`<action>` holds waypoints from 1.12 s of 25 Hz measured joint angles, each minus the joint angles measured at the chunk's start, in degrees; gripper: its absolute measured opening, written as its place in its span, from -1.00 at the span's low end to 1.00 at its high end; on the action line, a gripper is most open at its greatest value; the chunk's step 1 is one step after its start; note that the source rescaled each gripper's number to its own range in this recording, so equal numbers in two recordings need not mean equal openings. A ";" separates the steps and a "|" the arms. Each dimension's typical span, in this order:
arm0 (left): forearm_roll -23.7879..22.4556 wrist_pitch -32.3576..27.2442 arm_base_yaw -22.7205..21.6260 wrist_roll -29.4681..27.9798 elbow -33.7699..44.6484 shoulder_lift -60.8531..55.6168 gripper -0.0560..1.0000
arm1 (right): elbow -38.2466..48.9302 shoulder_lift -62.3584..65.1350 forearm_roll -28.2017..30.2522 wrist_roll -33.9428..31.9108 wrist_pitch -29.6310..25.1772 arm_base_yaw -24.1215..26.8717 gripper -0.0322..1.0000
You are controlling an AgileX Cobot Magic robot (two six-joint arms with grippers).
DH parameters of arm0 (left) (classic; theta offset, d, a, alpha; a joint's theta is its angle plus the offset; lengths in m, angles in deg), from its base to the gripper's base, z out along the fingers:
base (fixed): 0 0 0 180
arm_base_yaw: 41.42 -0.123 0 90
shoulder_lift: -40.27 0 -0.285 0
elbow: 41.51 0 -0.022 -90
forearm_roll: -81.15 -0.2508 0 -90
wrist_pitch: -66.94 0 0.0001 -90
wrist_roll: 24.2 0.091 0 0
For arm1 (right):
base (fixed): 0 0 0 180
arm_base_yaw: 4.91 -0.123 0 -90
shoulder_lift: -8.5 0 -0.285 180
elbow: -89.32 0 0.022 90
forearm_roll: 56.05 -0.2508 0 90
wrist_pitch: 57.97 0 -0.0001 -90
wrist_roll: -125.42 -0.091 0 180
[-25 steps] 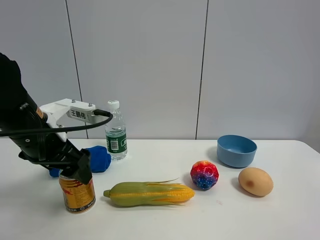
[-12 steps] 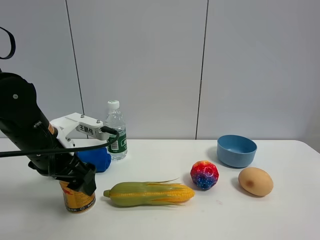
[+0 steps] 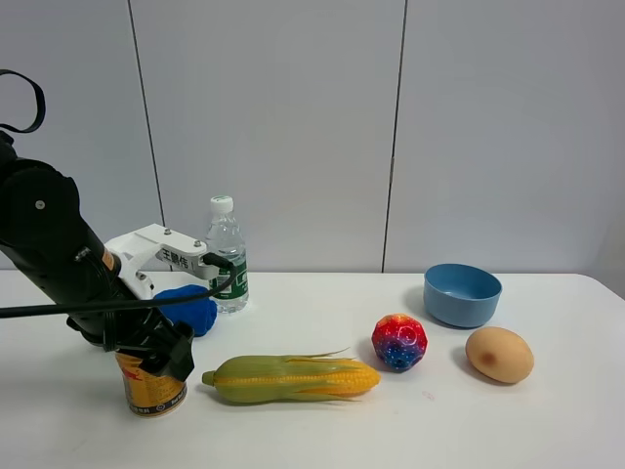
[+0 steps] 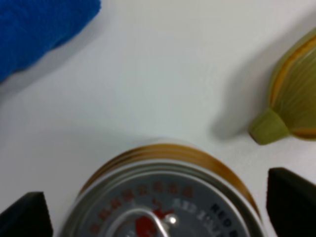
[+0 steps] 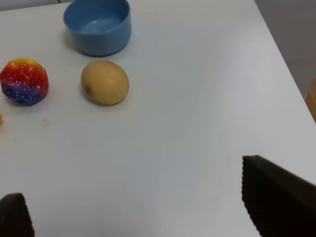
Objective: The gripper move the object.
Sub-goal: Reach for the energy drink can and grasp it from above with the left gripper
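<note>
The gold can (image 3: pixel 149 391) with red markings stands upright at the front left of the white table (image 3: pixel 322 430). My left gripper (image 3: pixel 158 354) is lowered over its top. In the left wrist view the can's silver pull-tab top (image 4: pixel 165 207) lies between my two black fingertips (image 4: pixel 27 215), with a gap showing on each side, so the jaws are open and straddle the can. My right gripper (image 5: pixel 143 205) is open and empty above bare table at the right; it is out of the exterior view.
An ear of corn (image 3: pixel 291 377) lies right of the can, its stem end close (image 4: pixel 291 108). A blue cloth (image 3: pixel 187 309) and a green-labelled water bottle (image 3: pixel 227 256) are behind the can. A colourful ball (image 3: pixel 399 342), an egg (image 3: pixel 499 354) and a blue bowl (image 3: pixel 462 293) stand right.
My left arm has swung in and lowered, so the gripper sits further down around the can's top. The can and the other things have not moved.
</note>
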 joint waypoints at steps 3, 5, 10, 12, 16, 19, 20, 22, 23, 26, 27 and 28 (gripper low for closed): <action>-0.05 0.44 0.00 0.00 0.00 0.47 1.00 | 0.00 0.00 0.00 0.00 0.00 0.00 1.00; -0.17 0.44 0.00 0.00 0.00 0.87 1.00 | 0.00 0.00 0.00 0.00 0.00 0.00 1.00; -0.34 0.95 0.00 0.00 -0.02 1.56 1.00 | 0.00 0.00 0.00 0.00 0.00 0.00 1.00; -0.47 1.00 0.00 0.09 -0.02 2.26 1.00 | 0.00 0.00 0.00 0.00 0.00 0.00 1.00; -1.11 1.02 0.00 0.13 -0.06 3.86 1.00 | 0.00 0.00 0.00 0.00 0.00 0.00 1.00; -1.37 1.35 0.00 0.13 -0.06 4.22 1.00 | 0.00 0.00 0.00 0.00 0.00 0.00 1.00; -1.40 1.44 0.00 0.13 -0.06 4.22 1.00 | 0.00 0.00 0.00 0.00 0.00 0.00 1.00; -1.40 1.50 0.00 0.13 -0.06 4.22 0.98 | 0.00 0.00 0.00 0.00 0.00 0.00 1.00; -1.40 1.55 0.00 0.13 -0.06 4.22 0.94 | 0.00 0.00 0.00 0.00 0.00 0.00 1.00; -1.40 1.55 0.00 0.13 -0.06 4.22 0.57 | 0.00 0.00 0.00 0.00 0.00 0.00 1.00; -1.40 1.57 0.00 0.13 -0.06 4.22 0.38 | 0.00 0.00 0.00 0.00 0.00 0.00 1.00; -1.40 1.57 0.00 0.13 -0.06 4.22 0.14 | 0.00 0.00 0.00 0.00 0.00 0.00 1.00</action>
